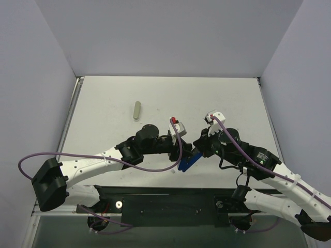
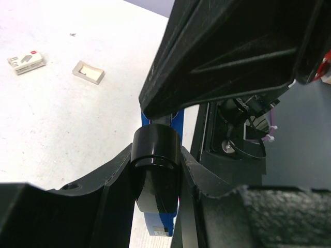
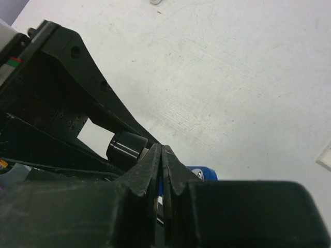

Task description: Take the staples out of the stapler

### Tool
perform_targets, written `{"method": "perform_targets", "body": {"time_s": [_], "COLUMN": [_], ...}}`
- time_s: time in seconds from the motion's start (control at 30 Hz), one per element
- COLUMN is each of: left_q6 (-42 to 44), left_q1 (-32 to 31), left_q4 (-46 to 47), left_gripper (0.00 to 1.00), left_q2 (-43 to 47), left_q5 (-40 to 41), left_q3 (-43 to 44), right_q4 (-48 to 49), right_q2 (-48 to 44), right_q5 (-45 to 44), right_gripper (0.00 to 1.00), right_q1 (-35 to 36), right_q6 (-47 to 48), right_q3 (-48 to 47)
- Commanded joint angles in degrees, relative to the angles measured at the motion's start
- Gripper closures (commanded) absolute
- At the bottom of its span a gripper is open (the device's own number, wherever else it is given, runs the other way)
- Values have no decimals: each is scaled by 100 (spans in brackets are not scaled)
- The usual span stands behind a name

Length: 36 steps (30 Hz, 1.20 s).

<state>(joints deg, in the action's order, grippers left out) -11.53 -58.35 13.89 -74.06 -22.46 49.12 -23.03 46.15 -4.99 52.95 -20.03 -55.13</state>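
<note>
On table (image 1: 103, 132), well beyond the left fingertips and off to their left in the left wrist view: small shallow open white tray, lying flat and loose, touched by nothing. Farther out the same way: small white box (image 2: 26, 60) with grey arrow and red mark. Far from both sets of fingers, toward the back of the table in the top view: grey-green bar (image 1: 136, 110), alone.

Across the upper half of the left wrist view: black body of the right gripper (image 3: 162, 151), blocking most of what lies past the left fingertips. Same in reverse in the right wrist view, with the left arm's housing filling the left side.

Hard to read: stapler (image 2: 155, 219) mostly buried between the two grippers, only a sliver of blue body and a black rounded cap (image 2: 155, 147) showing. Magazine not visible. Pale corner at the right edge of the right wrist view cut off, not identified.

Left gripper (image 2: 156, 173): fingers (image 2: 111, 181) part-closed, one on each side of the black cap, pressed against it, stapler clamped between.

Right gripper: fingers (image 3: 147, 170) closed to a hairline slit, tips just beside the cap and the blue body. Anything pinched in the slit not resolvable.
</note>
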Motion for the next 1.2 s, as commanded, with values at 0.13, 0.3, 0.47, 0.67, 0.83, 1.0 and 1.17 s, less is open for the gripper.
{"method": "perform_targets", "body": {"time_s": [0.13, 0.3, 0.47, 0.67, 0.83, 1.0, 1.17], "left_q6": [-60, -130, -183, -323, -429, -552, -675], "left_q1": [-28, -28, -28, -28, -28, -28, -28], "left_q4": [571, 667, 878, 1124, 1247, 1406, 1643], "left_gripper": [100, 100, 100, 100, 100, 100, 100], "left_q2": [173, 173, 357, 445, 524, 665, 718], "left_q5": [654, 830, 954, 892, 1041, 1541, 1920], "left_q3": [264, 194, 54, -26, -78, -149, -184], "right_q4": [439, 475, 501, 1045, 1730, 2249, 2811], "right_q2": [122, 175, 166, 184, 175, 122, 201], "right_q5": [-309, -607, -1065, -1294, -1144, -1004, -916], "right_gripper": [100, 100, 100, 100, 100, 100, 100], "right_q1": [40, 23, -4, -83, -267, -355, -382], "right_q6": [-712, -976, -1161, -1064, -976, -985, -1011], "right_q3": [477, 670, 960, 1426, 1935, 2392, 2674]}}
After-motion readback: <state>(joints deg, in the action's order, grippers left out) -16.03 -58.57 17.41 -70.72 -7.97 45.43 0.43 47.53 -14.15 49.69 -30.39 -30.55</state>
